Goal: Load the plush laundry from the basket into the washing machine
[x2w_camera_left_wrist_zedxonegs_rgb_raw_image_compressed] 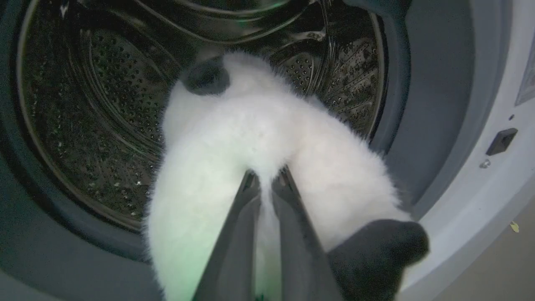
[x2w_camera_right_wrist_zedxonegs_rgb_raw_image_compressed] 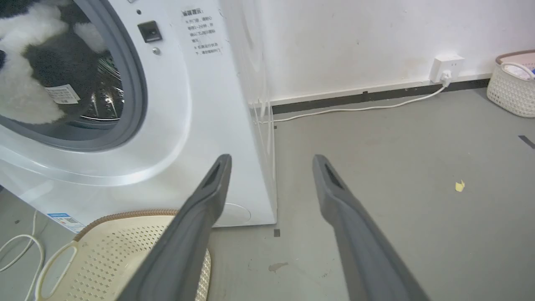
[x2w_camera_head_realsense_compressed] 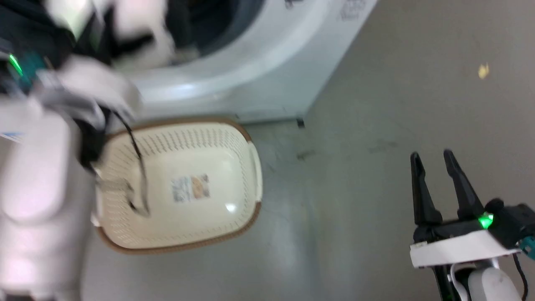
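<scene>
My left gripper [x2w_camera_left_wrist_zedxonegs_rgb_raw_image_compressed: 266, 173] is shut on the plush laundry [x2w_camera_left_wrist_zedxonegs_rgb_raw_image_compressed: 259, 138], a fluffy white toy with a black foot at the lower right. It holds the toy in the mouth of the washing machine [x2w_camera_head_realsense_compressed: 259, 71], right before the perforated steel drum [x2w_camera_left_wrist_zedxonegs_rgb_raw_image_compressed: 104, 104]. The right wrist view shows the toy [x2w_camera_right_wrist_zedxonegs_rgb_raw_image_compressed: 25, 83] inside the grey gasket of the washing machine [x2w_camera_right_wrist_zedxonegs_rgb_raw_image_compressed: 200, 125]. The cream basket [x2w_camera_head_realsense_compressed: 179, 122] lies on the floor in front of the washer with just a label on its bottom. My right gripper [x2w_camera_head_realsense_compressed: 432, 156] hovers open over the floor to the right, holding nothing.
My blurred pale left arm [x2w_camera_head_realsense_compressed: 37, 167] reaches past the basket's left end. A wall socket [x2w_camera_right_wrist_zedxonegs_rgb_raw_image_compressed: 447, 67] with a white cable sits on the wall beside the washer. A second white basket [x2w_camera_right_wrist_zedxonegs_rgb_raw_image_compressed: 512, 83] stands far right. A yellow scrap [x2w_camera_right_wrist_zedxonegs_rgb_raw_image_compressed: 459, 186] lies on the grey floor.
</scene>
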Robot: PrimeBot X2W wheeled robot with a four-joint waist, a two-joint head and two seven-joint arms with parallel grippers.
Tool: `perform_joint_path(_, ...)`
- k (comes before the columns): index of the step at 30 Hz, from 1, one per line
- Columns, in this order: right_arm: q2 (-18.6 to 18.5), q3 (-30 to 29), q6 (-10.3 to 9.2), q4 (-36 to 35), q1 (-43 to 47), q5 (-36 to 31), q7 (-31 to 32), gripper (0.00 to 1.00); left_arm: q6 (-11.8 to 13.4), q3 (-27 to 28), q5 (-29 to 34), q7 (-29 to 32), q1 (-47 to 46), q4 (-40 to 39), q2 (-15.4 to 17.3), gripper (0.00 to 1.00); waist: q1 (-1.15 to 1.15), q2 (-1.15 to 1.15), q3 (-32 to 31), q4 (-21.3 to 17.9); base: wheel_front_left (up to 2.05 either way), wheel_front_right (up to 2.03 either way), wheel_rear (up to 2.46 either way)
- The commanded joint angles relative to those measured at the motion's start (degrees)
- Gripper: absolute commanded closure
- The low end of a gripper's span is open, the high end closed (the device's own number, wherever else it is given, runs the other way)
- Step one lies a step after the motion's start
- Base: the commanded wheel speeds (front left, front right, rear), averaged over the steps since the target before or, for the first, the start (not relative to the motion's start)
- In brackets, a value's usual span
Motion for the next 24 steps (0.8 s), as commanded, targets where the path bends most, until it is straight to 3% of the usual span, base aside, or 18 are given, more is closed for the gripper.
perform_joint_path(1, 0.0, 0.3, -0.05, -0.4, -1.2, 0.6, -0.2, 0.00, -0.4, 0.0, 0.6, 0.8, -3.0, 0.3, 0.9, 1.00, -0.01, 0.00, 5.7, -3.6, 0.00, 0.00, 0.00)
perform_joint_path(7, 0.0, 2.0, -0.05, -1.0, -4.6, 2.9, -0.2, 0.00, -1.3, -1.8, 2.9, 8.2, -17.8, 7.7, 5.1, 1.00, -0.01, 0.00, 12.3, -6.3, 0.00, 0.00, 0.00)
perform_joint_path(15, 0.0, 4.3, -0.05, -3.8, -6.7, 6.2, -0.2, 0.00, -0.5, -2.2, 5.4, 11.6, -34.6, 20.3, 8.4, 1.00, -0.01, 0.00, 17.8, -9.4, 0.00, 0.00, 0.00)
perform_joint_path(24, 0.0, 5.4, -0.05, -3.5, -7.6, 7.7, -0.2, 0.00, -0.8, -4.3, 6.8, 12.3, -42.6, 30.4, 9.6, 1.00, -0.01, 0.00, 19.9, -11.0, 0.00, 0.00, 0.00)
